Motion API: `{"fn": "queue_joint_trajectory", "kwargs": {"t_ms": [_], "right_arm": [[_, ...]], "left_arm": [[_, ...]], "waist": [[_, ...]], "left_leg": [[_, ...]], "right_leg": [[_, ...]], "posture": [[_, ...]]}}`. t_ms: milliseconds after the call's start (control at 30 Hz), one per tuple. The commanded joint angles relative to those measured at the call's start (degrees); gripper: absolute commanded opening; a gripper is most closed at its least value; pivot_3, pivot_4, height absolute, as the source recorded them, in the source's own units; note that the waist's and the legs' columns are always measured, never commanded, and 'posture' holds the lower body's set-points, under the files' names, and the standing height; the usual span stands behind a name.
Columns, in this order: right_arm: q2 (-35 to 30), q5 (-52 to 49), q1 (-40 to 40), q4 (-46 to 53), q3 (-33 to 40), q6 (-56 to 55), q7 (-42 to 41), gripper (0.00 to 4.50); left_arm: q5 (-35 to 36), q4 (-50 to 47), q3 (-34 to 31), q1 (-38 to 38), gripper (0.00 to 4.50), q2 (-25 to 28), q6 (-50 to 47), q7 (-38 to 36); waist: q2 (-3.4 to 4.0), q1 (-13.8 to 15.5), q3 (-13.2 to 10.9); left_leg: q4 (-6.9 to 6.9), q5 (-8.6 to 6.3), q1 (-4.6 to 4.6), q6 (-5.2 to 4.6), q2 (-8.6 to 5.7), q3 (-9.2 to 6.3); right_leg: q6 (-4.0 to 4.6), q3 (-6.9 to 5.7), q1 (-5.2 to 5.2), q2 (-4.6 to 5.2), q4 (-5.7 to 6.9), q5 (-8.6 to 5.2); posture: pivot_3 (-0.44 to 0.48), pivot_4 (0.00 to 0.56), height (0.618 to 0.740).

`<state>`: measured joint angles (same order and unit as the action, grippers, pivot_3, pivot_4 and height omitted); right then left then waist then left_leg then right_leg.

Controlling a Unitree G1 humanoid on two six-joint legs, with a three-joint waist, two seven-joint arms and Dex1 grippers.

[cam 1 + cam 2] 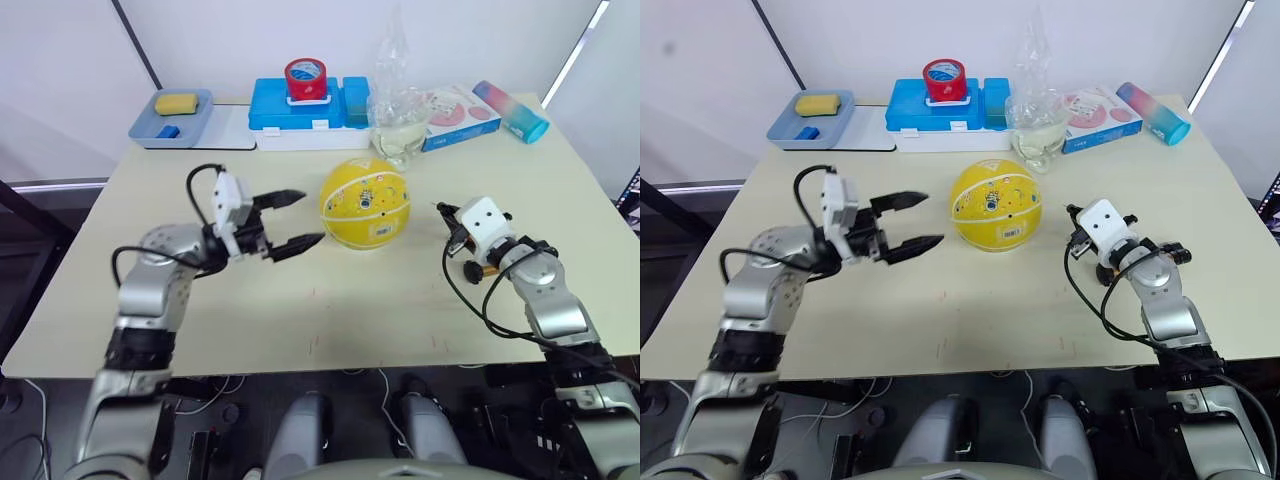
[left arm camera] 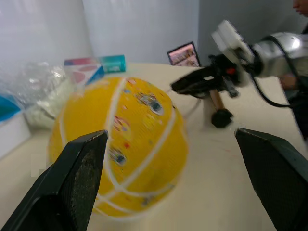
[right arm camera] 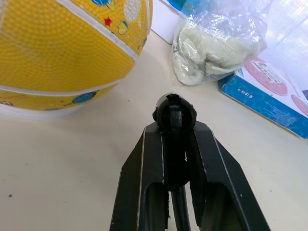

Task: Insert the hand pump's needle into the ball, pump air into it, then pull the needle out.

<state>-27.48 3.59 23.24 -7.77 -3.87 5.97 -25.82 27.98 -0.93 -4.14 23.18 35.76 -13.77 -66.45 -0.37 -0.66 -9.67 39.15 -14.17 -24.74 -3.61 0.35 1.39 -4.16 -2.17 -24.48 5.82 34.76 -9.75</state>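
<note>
The yellow ball (image 1: 364, 203) with white panel lines rests on the table's middle. My left gripper (image 1: 312, 218) is open just left of it, fingers pointing at it but apart from it; the left wrist view has the ball (image 2: 120, 144) between the spread fingers. My right gripper (image 3: 175, 127) lies to the ball's right, a short gap away, shut on a black round part of the hand pump (image 3: 175, 111). The pump's bronze barrel (image 2: 216, 99) and black end cap hang below that gripper (image 2: 183, 86). The needle is hidden from me.
Along the table's far edge stand a blue-grey tray (image 1: 190, 125) with a yellow sponge, a blue box (image 1: 300, 112) topped by a red tape roll (image 1: 305, 78), a clear plastic bag (image 1: 400, 120), a flat printed box (image 1: 460, 115) and a coloured cylinder (image 1: 512, 111).
</note>
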Motion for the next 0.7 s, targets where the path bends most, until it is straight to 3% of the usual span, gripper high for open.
{"fn": "queue_joint_trajectory", "kwargs": {"t_ms": [33,400,600,667,700], "right_arm": [[-0.2,0.7,1.6,-0.3,0.3,-1.6,0.1,0.01],[0.1,2.4,4.5,-4.4,-0.7,-1.1,0.0,0.01],[0.2,3.2,5.9,-6.6,-1.6,-1.8,-0.7,0.01],[0.1,3.2,6.2,-6.7,-1.6,-1.9,-0.9,1.06],[0.0,3.0,6.2,-6.4,-1.6,-1.8,-1.1,1.27]], "left_arm": [[4.0,-7.0,-3.0,-3.6,4.5,2.4,-1.2,-1.8],[5.0,-9.9,-8.1,-15.0,4.5,6.4,2.0,-4.1],[5.3,-9.1,-9.5,-16.6,4.5,6.9,4.5,-4.9],[6.0,-8.8,-9.8,-16.8,4.5,7.0,4.7,-6.1],[6.5,-8.6,-9.9,-16.9,4.5,7.1,4.7,-6.8]], "waist": [[0.02,0.0,0.0],[0.06,-0.1,0.0],[0.06,-0.1,0.0],[0.06,-0.1,-0.1],[0.07,-0.1,0.0]], "left_leg": [[0.0,0.0,0.0,0.0,0.0,0.01],[0.0,0.07,0.04,0.11,0.0,0.08],[0.0,0.09,0.03,0.14,0.01,0.09],[0.0,0.09,0.04,0.15,0.01,0.09],[0.0,0.09,0.04,0.15,0.02,0.09]], "right_leg": [[0.02,0.0,0.0,0.0,0.0,-0.01],[0.06,0.08,-0.1,-0.09,0.07,-0.04],[0.08,0.09,-0.1,-0.11,0.08,-0.04],[0.08,0.09,-0.11,-0.12,0.09,-0.04],[0.08,0.1,-0.11,-0.12,0.09,-0.04]], "posture": [[0.0,0.15,0.739],[0.0,0.15,0.739],[0.0,0.15,0.739],[0.0,0.15,0.739],[0.0,0.15,0.739]]}}
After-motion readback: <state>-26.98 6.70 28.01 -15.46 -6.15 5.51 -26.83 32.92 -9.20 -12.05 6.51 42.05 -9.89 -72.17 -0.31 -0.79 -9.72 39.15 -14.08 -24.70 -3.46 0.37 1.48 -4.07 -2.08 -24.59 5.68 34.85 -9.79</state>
